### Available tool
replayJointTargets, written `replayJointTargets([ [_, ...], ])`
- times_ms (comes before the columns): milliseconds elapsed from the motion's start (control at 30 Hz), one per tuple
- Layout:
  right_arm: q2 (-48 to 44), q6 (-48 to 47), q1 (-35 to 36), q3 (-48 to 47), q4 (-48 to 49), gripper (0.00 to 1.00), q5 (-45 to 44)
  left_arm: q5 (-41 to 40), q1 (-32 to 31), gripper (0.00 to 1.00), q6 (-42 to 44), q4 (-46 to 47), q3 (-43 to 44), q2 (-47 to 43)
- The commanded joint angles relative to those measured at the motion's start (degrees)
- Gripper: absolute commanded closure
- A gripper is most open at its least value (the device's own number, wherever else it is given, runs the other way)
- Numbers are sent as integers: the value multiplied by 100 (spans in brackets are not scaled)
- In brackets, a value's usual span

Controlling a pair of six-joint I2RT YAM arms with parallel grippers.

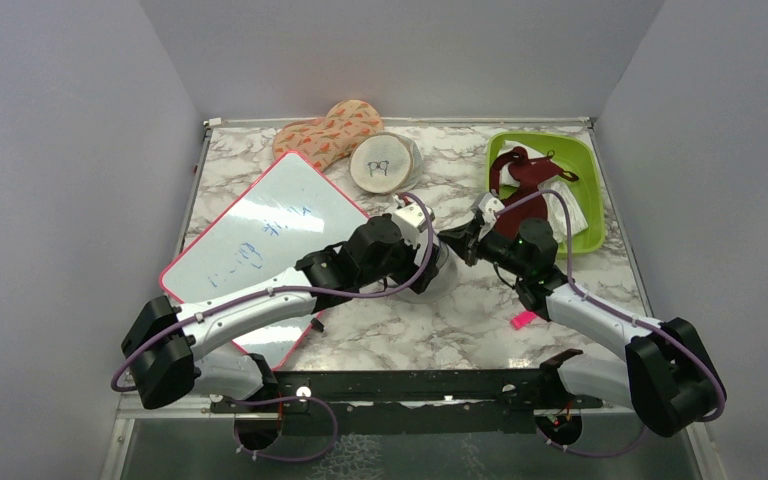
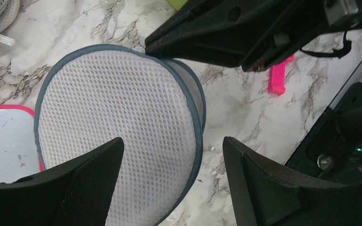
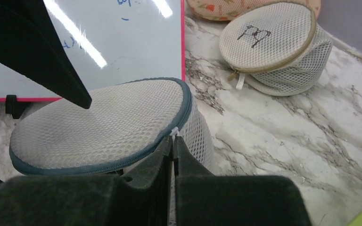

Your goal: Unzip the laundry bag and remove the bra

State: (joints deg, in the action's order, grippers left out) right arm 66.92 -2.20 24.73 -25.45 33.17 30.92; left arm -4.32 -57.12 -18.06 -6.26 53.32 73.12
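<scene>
The left gripper [image 2: 172, 155] hangs spread wide over the bag [image 2: 122, 127]. One finger is above the white mesh top, the other is past the grey-blue rim, over the marble table [image 2: 245, 108]. Whether it touches the mesh cannot be told. The right gripper [image 3: 173, 149] meets the bag's side at the rim, its fingers pinched together on the small white zip pull [image 3: 174, 132]. Ahead of the right gripper and to its right sits a beige pouch [image 3: 273, 44]. Ahead and to its left lies a whiteboard [image 3: 122, 37]. A green bin [image 1: 560, 140] stands close on its right.
</scene>
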Motion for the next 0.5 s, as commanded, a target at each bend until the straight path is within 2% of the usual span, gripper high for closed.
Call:
replayJointTargets([
  [0, -178, 290, -23, 138, 347, 99, 27, -113, -34, 29, -517, 91, 391, 343],
  [300, -433, 537, -21, 351, 580, 99, 79, -524, -53, 32, -528, -59, 1074, 1108],
  [367, -508, 528, -21, 376, 550, 99, 66, -691, -56, 39, -475, -222, 1249, 1251],
  [467, -633, 521, -21, 384, 477, 99, 50, -799, -60, 55, -382, -347, 1378, 1345],
])
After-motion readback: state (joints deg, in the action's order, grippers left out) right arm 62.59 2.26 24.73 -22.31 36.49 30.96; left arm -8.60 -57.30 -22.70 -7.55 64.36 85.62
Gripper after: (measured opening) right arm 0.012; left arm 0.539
